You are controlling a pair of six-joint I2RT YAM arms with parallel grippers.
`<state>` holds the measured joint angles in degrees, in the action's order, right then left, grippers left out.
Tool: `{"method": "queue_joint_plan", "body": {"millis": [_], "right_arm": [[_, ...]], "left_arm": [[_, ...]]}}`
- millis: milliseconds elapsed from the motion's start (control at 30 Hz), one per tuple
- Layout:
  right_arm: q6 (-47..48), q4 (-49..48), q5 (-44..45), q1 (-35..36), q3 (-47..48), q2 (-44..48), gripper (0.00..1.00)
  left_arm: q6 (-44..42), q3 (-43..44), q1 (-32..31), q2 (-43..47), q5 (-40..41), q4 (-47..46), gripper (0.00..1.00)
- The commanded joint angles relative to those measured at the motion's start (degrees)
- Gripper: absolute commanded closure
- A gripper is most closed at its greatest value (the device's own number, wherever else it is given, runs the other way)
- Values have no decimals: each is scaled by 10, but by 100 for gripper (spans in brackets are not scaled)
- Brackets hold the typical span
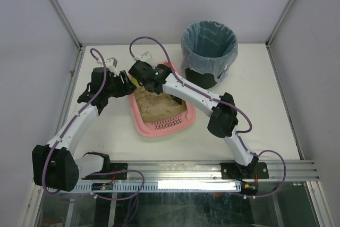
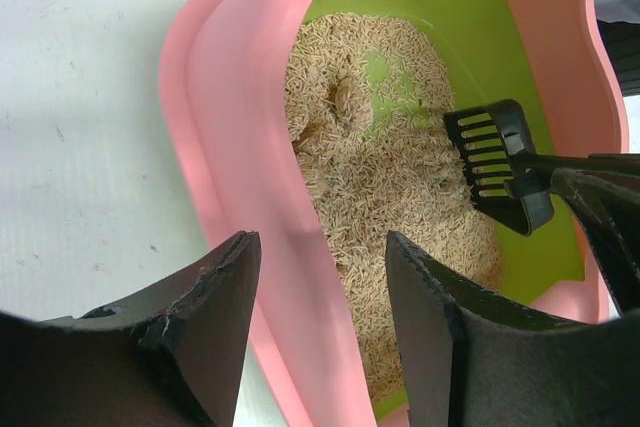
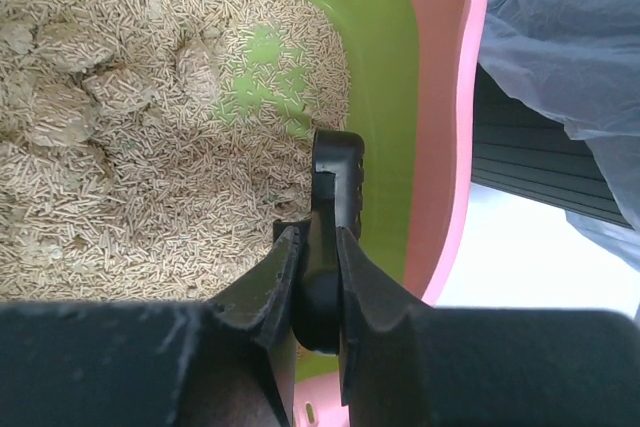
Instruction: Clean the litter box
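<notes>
**A:** Your right gripper (image 3: 318, 237) is pinching the scoop (image 3: 337, 172) handle, with the blade standing on edge in the litter (image 3: 150, 217).

**B:** Yeah, roll it flat and slide it under those clumps (image 3: 60, 112) left of your fingers. Left gripper (image 2: 320, 239) looks part open above the litter box (image 2: 240, 147) rim, box right beneath both.

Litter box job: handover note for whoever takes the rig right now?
Left pincer straddles the litter box rim; grip unclear.
Right pincer shut on the scoop, head low over the litter by the green wall, looks empty.
Clumps lie in the litter; bin contents not visible.
Left: scoop clumps, dump into the blue-lined bin beside the box.
</notes>
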<state>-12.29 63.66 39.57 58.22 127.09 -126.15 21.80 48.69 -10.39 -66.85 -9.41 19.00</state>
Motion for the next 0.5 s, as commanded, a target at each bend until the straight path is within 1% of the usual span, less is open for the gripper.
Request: {"method": "queue_joint_plan", "body": {"millis": [0, 333, 467], "right_arm": [[-83, -8, -66, -3, -4, 46, 100], [-136, -91, -95, -7, -119, 141, 100], [-161, -159, -159, -25, -198, 183, 100]], "left_arm": [[-5, 17, 5, 1, -15, -22, 46], [-5, 17, 5, 1, -17, -21, 45], [-6, 17, 5, 1, -16, -20, 45]]}}
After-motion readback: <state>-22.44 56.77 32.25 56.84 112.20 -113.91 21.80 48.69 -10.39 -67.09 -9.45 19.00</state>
